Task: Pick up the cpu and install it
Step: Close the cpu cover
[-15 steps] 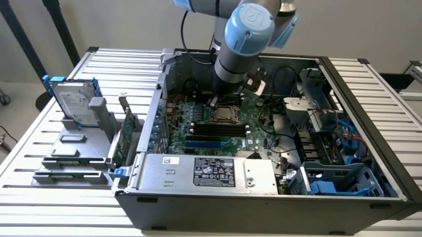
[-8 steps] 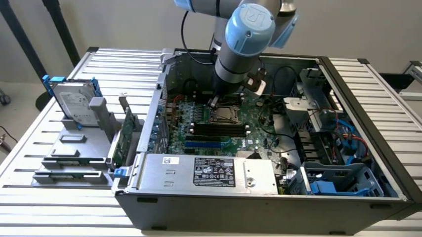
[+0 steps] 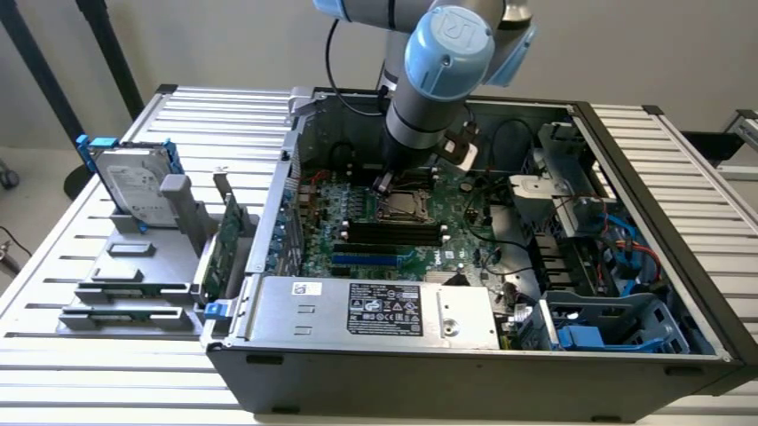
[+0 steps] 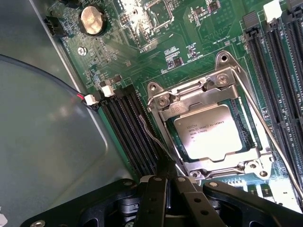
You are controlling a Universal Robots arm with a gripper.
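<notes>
Silver cpu (image 4: 208,135) sits in its socket (image 4: 189,109) at the exterior frame's centre, just beside my tool (image 4: 165,177), pressed together, apparently empty.

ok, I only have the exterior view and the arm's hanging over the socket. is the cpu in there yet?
Observer: Yes. In the wrist view the cpu lies flat in the socket, with the metal frame around its edges.
Operator: jaws holding anything?
Observer: No chip in them. The jaws are shut, with their tip beside the socket, on the side of the black memory slots.
Operator: and the lever?
Observer: A thin wire lever runs from the frame's corner to the jaws' tip. I can't tell if they touch.
</notes>
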